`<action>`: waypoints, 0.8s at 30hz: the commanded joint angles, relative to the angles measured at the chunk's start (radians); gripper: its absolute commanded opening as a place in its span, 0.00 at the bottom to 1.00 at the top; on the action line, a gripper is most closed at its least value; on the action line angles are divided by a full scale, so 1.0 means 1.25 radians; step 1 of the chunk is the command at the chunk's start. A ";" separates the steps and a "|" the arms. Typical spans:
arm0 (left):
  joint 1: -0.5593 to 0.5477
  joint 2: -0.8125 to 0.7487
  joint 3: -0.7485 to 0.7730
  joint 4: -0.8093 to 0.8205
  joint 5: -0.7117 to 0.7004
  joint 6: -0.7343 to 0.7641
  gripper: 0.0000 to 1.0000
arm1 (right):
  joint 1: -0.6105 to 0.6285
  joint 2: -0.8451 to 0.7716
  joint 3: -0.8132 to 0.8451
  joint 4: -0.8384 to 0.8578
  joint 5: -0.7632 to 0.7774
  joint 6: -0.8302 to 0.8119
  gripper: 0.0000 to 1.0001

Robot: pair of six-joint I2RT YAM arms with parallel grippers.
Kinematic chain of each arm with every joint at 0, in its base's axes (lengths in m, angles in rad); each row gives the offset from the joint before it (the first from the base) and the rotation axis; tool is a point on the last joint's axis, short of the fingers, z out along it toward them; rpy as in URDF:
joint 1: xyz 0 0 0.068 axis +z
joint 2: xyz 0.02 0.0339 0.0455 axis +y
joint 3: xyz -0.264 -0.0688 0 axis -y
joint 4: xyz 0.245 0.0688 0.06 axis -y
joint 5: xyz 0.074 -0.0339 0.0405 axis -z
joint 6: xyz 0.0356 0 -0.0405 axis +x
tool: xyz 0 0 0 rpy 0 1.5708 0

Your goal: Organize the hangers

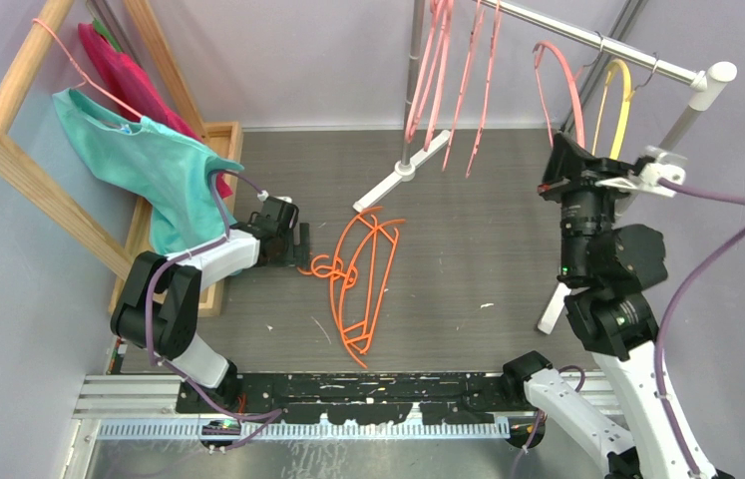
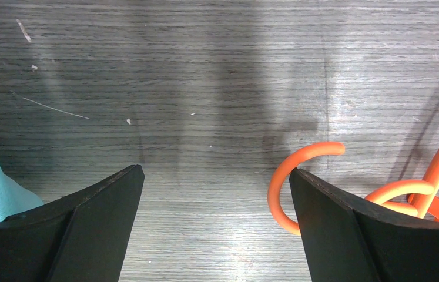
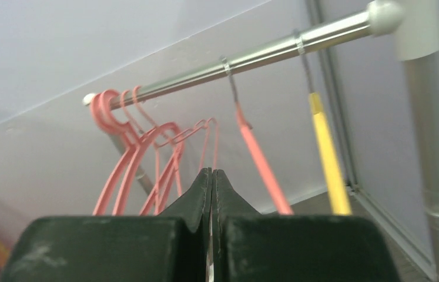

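Observation:
Several orange hangers [image 1: 363, 279] lie tangled flat on the table's middle. My left gripper [image 1: 300, 247] rests low at their left end and stands open [image 2: 217, 173]. An orange hook [image 2: 287, 182] curls just inside its right finger, and nothing is gripped. Several pink hangers [image 1: 443, 70] hang from the metal rail [image 1: 587, 40]. Further right hang one more pink hanger [image 1: 562, 80] and a yellow hanger [image 1: 615, 100]. My right gripper [image 1: 555, 140] is raised below the rail, shut [image 3: 212, 171] and empty. Ahead of it are the pink hangers [image 3: 140, 158], the lone pink one [image 3: 261, 158] and the yellow one [image 3: 328, 158].
A wooden rack [image 1: 19, 150] leans at the left. It carries a teal cloth [image 1: 139, 160] on a thin pink hanger and a magenta cloth [image 1: 124, 70]. The rail's white foot [image 1: 403, 175] rests on the table just beyond the orange pile. Its right post [image 1: 692, 115] stands beside my right arm.

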 commanded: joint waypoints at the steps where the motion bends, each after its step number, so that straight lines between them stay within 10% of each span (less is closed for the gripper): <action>1: -0.002 -0.023 0.022 0.014 0.014 0.001 0.98 | 0.003 0.044 0.057 -0.001 0.189 -0.092 0.01; 24: -0.002 -0.008 0.031 -0.005 0.008 0.001 0.98 | 0.003 0.189 0.065 0.358 0.440 -0.377 0.01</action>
